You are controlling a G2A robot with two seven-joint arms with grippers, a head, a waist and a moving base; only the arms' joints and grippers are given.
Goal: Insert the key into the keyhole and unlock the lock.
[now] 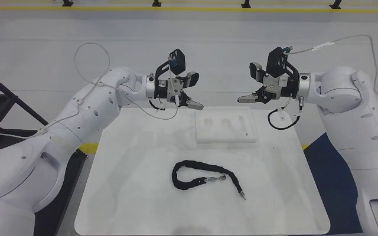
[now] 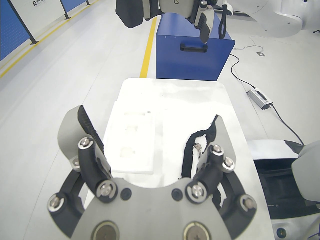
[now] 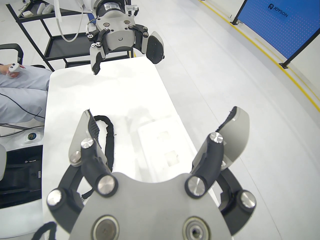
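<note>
Tabletop [image 1: 118, 194] bears lock [image 1: 178, 176] centrally; left claw [image 1: 194, 92], right claw [image 1: 250, 85] spread above.

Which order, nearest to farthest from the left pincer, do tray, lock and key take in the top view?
1. Tray, at the table's far side, closest to the left pincer.
2. Lock, a black loop nearer the table's front.
3. Key, farthest, at the lock's metal cylinder.

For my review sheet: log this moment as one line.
left claw: open, empty, raised | right claw: open, empty, raised | cable lock: lying on table, untouched | foam tray: beyond lock
</note>
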